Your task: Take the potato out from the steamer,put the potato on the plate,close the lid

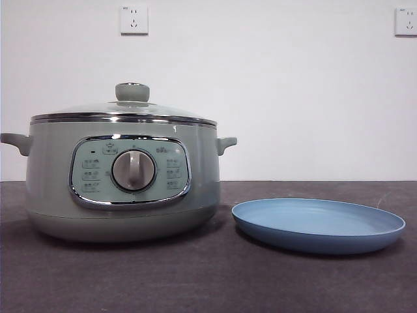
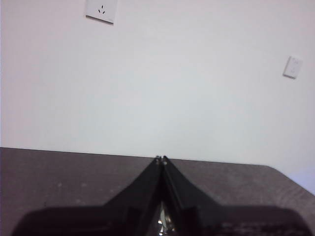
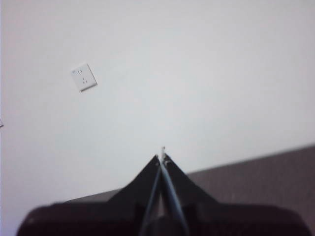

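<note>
Lid risk: the glass lid (image 1: 124,109) is seated on the steamer (image 1: 120,186), and its only small hold is the pale green knob (image 1: 132,92); a glancing or off-centre pinch could let the glass slip, and it would be dropped onto the chrome rim or the table (image 1: 208,280).
Plate risk: the light-blue plate (image 1: 318,225) lies just beside the pot on the dark table (apart from it, not touching); it could be knocked by a lifted lid that is swung low to that side.
Potato risk: the potato is not seen in any view and is judged to be inside the closed pot; a round, smooth thing of that kind may be expected to roll out of a shallow grip.
Left gripper (image 2: 161,158): jaws are pressed together with nothing between them; only bare table and wall are faced.
Right gripper (image 3: 163,156): jaws are likewise together and empty, pointed at wall and table edge.
Task things relative to grippers: neither pot, lid nor plate is shown in the wrist views, and no arm is shown in the front view, so both grippers are taken to be well apart from the pot.
Progress: nothing is judged done yet; the lid must be removed first.
</note>
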`<state>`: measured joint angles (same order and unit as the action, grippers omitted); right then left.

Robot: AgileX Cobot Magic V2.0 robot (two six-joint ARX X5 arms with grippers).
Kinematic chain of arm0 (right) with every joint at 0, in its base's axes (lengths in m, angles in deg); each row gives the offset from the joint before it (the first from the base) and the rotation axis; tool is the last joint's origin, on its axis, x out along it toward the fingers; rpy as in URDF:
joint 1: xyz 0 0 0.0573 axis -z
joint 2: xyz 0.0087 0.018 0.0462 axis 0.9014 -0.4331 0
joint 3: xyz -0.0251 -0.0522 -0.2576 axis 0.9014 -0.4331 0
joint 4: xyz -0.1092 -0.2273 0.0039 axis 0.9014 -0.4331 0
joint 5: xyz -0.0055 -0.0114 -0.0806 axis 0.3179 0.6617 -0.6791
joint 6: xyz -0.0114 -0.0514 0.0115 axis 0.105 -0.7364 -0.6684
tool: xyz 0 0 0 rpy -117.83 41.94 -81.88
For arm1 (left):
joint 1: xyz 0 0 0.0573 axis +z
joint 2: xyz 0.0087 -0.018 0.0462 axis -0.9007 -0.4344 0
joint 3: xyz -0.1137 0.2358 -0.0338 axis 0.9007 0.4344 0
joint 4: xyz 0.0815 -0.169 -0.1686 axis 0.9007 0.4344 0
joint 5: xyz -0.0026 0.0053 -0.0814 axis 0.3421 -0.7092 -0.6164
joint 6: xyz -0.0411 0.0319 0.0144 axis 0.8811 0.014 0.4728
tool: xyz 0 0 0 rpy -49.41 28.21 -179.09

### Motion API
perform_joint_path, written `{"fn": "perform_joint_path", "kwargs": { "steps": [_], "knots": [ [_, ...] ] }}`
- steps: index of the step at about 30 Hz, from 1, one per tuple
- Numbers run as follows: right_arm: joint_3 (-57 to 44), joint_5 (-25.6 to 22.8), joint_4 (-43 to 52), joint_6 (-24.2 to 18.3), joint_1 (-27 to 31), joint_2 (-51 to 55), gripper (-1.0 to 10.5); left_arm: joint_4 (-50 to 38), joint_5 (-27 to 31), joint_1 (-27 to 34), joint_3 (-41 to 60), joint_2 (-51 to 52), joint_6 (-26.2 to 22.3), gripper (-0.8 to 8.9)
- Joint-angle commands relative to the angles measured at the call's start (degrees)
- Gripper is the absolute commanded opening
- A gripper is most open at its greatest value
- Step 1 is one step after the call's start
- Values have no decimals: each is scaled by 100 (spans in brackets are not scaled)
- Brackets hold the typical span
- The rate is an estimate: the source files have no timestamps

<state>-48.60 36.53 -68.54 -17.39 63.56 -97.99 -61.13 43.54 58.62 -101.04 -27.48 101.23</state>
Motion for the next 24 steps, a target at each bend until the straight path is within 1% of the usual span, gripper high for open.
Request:
{"fn": "perform_joint_path", "kwargs": {
  "steps": [1,6,9,12,14,18,20,21,22,23,24],
  "knots": [
    [824,267,-122,-590,-9,-634,-9,254,-20,11,-632,-590,-334,-6],
    [2334,968,-713,-1241,-9,-1884,-9,970,-444,11,-1869,-1685,-892,-6],
    [3228,1539,-1231,-1523,-15,-2684,-9,1517,-798,11,-2677,-2396,-1040,-6],
    [3936,2264,-1624,-1749,-15,-3449,-9,1812,-933,-2,-3351,-3003,-1054,-5],
    [4319,2638,-1930,-1797,-15,-3877,-9,1904,-1049,-4,-3681,-3316,-1054,-6],
    [4957,3495,-2717,-2094,-87,-4701,1,2164,-1681,-7,-4277,-3950,-1054,-5],
    [5077,3742,-2911,-2120,-170,-4983,9,2232,-2035,-7,-4470,-4214,-1049,-3],
    [5088,3746,-2968,-2118,-208,-5097,45,2229,-2111,-7,-4540,-4325,-1047,2],
    [5088,3718,-3027,-2120,-236,-5184,132,2229,-2107,-17,-4583,-4417,-1043,21],
    [5088,3705,-3099,-2120,-240,-5243,236,2214,-2087,-42,-4594,-4476,-1043,79],
    [5088,3705,-3180,-2120,-238,-5318,381,2184,-2061,-79,-4597,-4529,-1027,195]
  ]
}}
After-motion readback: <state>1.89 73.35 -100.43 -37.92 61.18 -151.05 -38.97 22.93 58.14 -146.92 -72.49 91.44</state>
